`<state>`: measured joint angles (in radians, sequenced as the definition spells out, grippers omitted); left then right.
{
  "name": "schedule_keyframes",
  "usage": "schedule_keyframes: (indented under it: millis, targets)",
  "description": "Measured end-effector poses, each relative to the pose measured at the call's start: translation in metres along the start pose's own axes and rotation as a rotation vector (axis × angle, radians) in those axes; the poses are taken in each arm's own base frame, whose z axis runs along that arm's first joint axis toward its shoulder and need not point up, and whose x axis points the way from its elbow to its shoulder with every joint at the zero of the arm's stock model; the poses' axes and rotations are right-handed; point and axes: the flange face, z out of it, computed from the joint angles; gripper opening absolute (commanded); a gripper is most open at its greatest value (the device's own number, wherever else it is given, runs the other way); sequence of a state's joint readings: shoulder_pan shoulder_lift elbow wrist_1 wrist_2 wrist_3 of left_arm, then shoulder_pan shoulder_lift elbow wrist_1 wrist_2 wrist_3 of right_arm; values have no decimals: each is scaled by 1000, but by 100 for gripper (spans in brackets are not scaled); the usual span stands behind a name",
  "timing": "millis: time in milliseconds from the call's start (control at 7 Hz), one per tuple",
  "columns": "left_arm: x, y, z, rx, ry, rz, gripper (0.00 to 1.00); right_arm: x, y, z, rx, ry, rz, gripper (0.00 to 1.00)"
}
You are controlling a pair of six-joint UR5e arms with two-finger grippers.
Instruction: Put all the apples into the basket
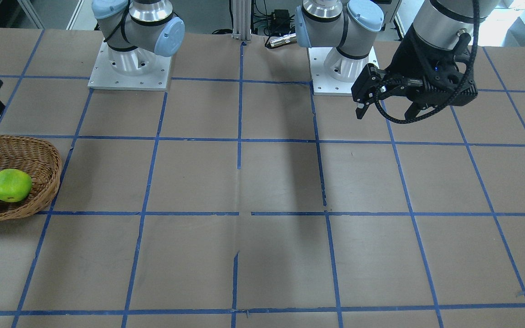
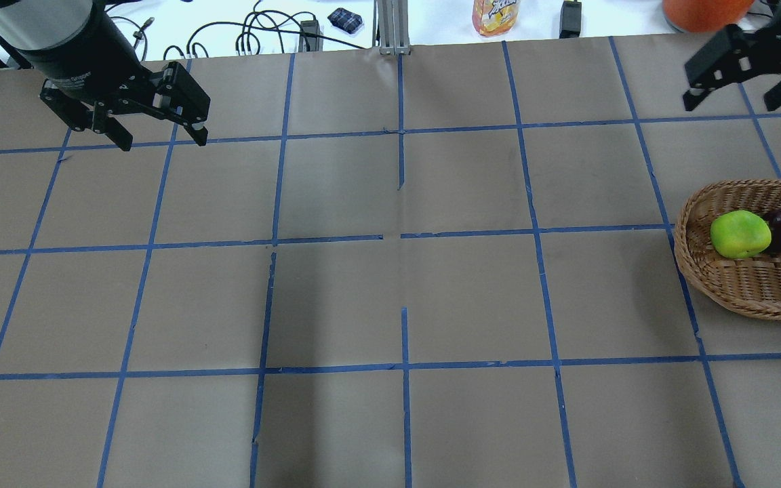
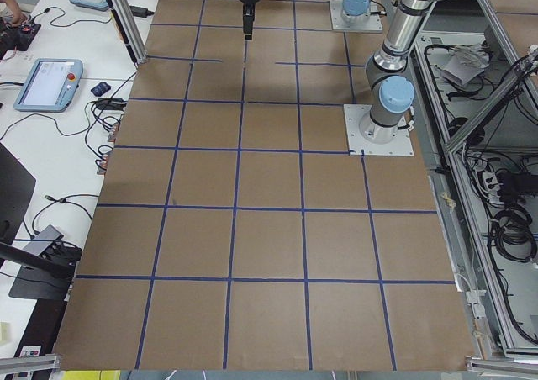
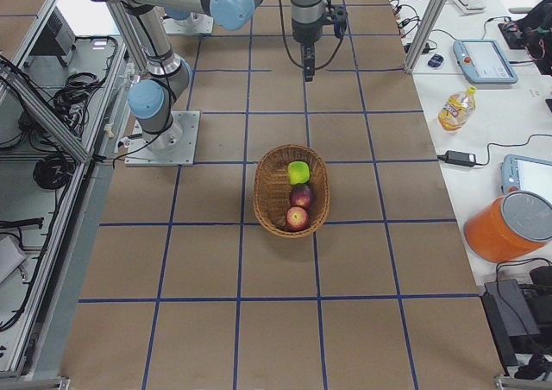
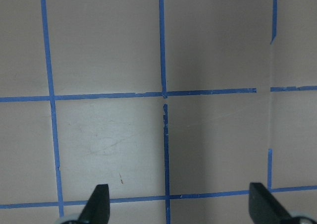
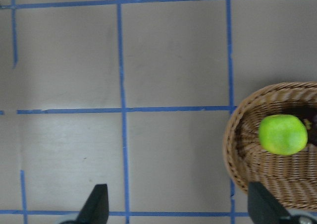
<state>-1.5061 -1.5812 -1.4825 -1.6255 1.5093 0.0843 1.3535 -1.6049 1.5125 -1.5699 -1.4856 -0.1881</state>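
The green apple point(image 4: 298, 172), maroon apple point(image 4: 300, 195) and red apple point(image 4: 297, 218) lie in the basket point(image 4: 269, 191) (in a row). Left gripper point(image 2: 160, 139) and right gripper point(image 2: 729, 102) hang spread wide, empty.

Table point(image 2: 336, 305) covered in brown paper, blue tape grid point(image 2: 401, 102) across it, wicker basket point(image 2: 750, 293) near one end (robot's right)

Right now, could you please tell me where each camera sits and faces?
Front-facing: across the table, facing the robot; bases, left fingers.
Overhead: behind the robot, downward; left and right fingers.
Exterior left: robot's-left table end; left arm near, right arm far.
Exterior right: opposite end; right arm, basket, three apples.
Left wrist: down at table; own fingers.
Right wrist: down at basket; own fingers.
Overhead and right wrist share the green apple.
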Motion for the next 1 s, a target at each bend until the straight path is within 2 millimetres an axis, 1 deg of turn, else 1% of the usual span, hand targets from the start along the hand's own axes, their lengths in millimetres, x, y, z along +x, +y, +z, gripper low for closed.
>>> schedule_keyframes:
  millis: [143,286,429,571,1000]
  targets:
    - [0,0,0,-1,0,0,100,-53,3,6,-19,1,23,100]
    - [0,0,1,-2,-1,0,100,-90,8,13,-34,18,40,100]
    - [0,0,1,-3,-1,1,100,-108,13,17,-42,33,45,100]
    - [0,0,2,-4,0,1,100,-115,14,20,-46,40,48,100]
    - [0,0,2,-6,-3,1,100,-119,15,25,-52,43,49,100]
